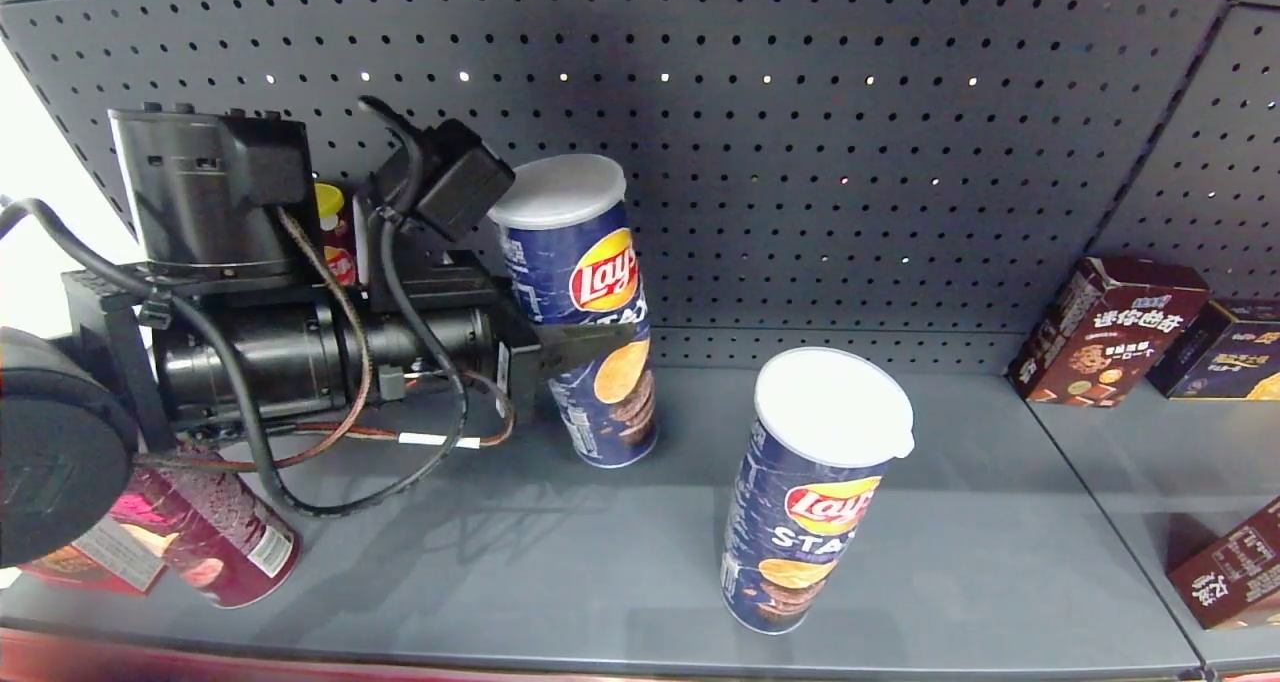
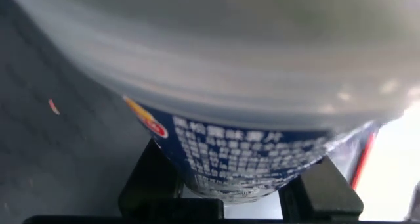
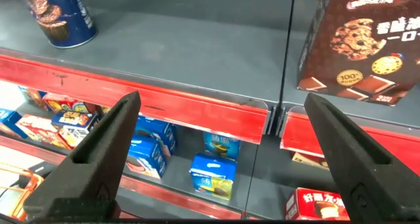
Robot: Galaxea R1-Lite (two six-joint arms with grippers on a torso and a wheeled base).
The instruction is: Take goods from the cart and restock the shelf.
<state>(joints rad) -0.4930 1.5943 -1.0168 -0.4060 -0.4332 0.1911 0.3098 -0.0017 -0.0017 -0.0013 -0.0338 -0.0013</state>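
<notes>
A blue chips can (image 1: 585, 302) with a white lid leans slightly on the grey shelf (image 1: 500, 562), near the pegboard back. My left gripper (image 1: 592, 336) is shut on its middle from the left. In the left wrist view the can (image 2: 249, 152) sits between the two black fingers (image 2: 149, 184). A second blue can (image 1: 812, 492) stands upright nearer the shelf's front edge, free of any gripper. My right gripper (image 3: 226, 165) is open with nothing between its fingers, below the shelf's red front edge (image 3: 197, 106); a blue can (image 3: 59, 17) stands above it on the shelf.
A maroon can (image 1: 215, 542) stands upright at the front left, under my left arm. A red can (image 1: 335, 234) stands behind the arm. Brown cookie boxes (image 1: 1105, 330) fill the right bay; one box (image 3: 367, 46) stands near the divider. Small packs (image 3: 213, 175) sit on the lower shelf.
</notes>
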